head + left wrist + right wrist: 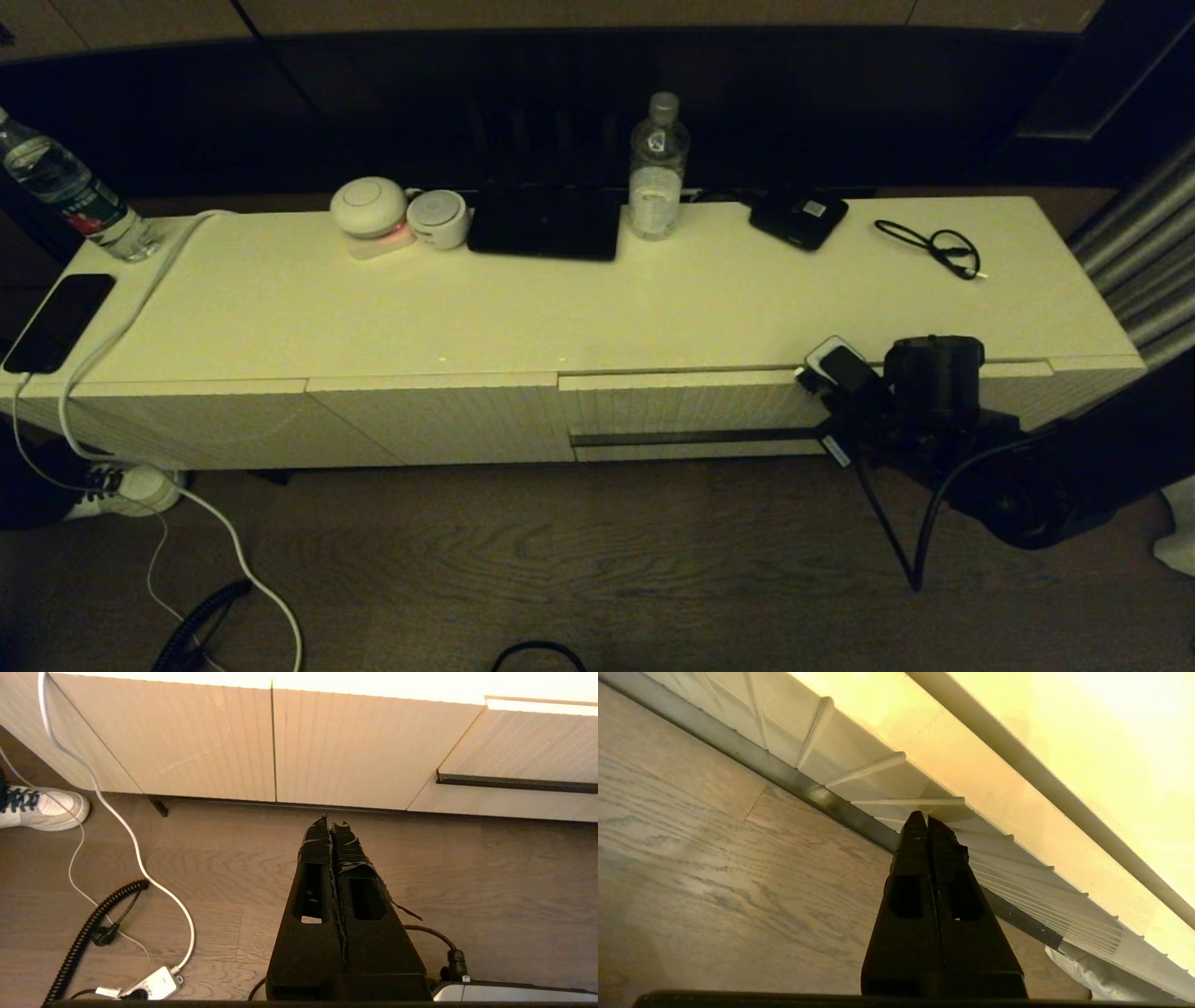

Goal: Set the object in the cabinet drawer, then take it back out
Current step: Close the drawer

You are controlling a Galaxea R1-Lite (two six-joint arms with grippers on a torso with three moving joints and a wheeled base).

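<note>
The object is hidden in every view. The cabinet drawer [691, 406] is the wide ribbed cream front at the cabinet's right half, with a dark handle strip [691, 437] along its lower part. A thin dark gap runs under the cabinet top above it. The drawer [528, 742] also shows at the edge of the left wrist view. My right gripper [924, 819] is shut and empty, its tips close to the drawer's ribbed front [1017, 872], just past the handle strip [859, 816]. The left gripper [331, 823] hangs shut and empty over the floor before the plain ribbed panels.
On the cabinet top stand a water bottle [658, 168], a flat black device with a white label [798, 217], a thin black cable [934, 247], a black slab [544, 222] and two white round gadgets [371, 210]. A shoe [42, 807], white cord and coiled cable [88, 933] lie on the floor.
</note>
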